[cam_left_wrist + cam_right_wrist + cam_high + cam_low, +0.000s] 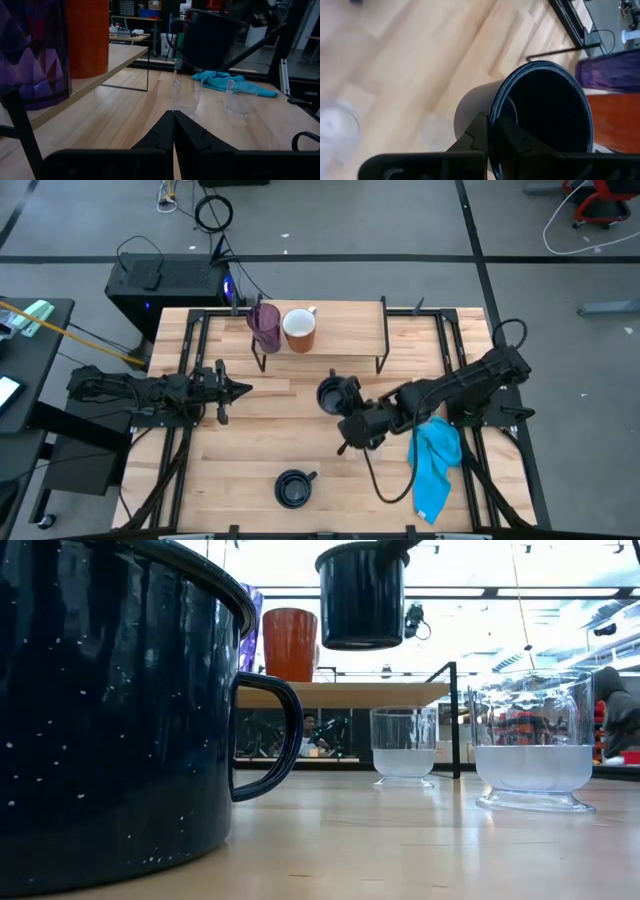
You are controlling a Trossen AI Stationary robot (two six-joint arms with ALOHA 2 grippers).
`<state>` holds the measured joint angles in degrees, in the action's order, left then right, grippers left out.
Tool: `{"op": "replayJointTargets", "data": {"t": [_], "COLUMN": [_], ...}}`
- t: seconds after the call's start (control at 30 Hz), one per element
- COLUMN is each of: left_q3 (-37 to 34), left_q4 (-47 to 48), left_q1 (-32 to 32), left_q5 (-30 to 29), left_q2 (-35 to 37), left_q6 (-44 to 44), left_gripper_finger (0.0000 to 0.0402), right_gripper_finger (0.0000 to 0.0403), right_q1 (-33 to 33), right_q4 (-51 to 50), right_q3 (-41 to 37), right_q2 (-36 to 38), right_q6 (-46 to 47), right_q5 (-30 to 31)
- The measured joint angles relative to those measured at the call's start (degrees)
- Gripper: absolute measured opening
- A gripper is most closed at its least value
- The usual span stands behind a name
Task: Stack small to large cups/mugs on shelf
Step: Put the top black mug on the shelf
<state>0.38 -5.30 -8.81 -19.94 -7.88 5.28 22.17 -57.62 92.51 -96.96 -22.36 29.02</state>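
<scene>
A dark navy mug (335,394) is held clear of the surface (300,435) by the right hand (352,416), whose fingers are clamped on the mug's rim, one inside and one outside, as seen in the right wrist view (540,120). In the low view the lifted mug (362,595) hangs in the air above the level of the shelf (345,693). In the high view it is placed in front of the shelf (350,330), near mid-surface.

The purple tumbler (265,326) and the orange-brown mug (299,330) are set side by side on the left part of the shelf, just beside each other; whether they touch cannot be told. The second navy mug (293,487) is stood on the surface at the near edge, well apart from the shelf. Two clear glasses (403,745) (531,745) are stood upright on the surface, near the right arm. A blue cloth (436,460) is laid on the right side of the surface.

The left hand (240,389) is held above the left side of the surface, its fingers (165,130) pressed together on nothing, pointed toward the middle.
</scene>
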Motion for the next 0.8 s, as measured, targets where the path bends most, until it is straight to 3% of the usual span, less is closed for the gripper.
{"op": "replayJointTargets", "data": {"t": [0.17,0.43,0.8], "left_q3": [0.00,0.00,0.00], "left_q4": [0.00,-0.02,0.00], "left_q1": [0.02,0.02,0.02], "left_q5": [0.00,0.00,0.00], "left_q2": [0.00,0.00,0.00], "left_q6": [0.00,-0.02,0.02], "left_gripper_finger": [0.0018,0.0018,0.0021], "right_gripper_finger": [0.0018,0.0018,0.0018], "right_q1": [-2.50,-9.60,-20.04], "right_q4": [-2.49,-2.50,-1.28], "right_q3": [0.00,0.02,0.02], "right_q2": [1.64,2.87,2.87], "right_q6": [-8.45,-13.32,-20.08], "right_q5": [0.39,1.17,-4.81]}}
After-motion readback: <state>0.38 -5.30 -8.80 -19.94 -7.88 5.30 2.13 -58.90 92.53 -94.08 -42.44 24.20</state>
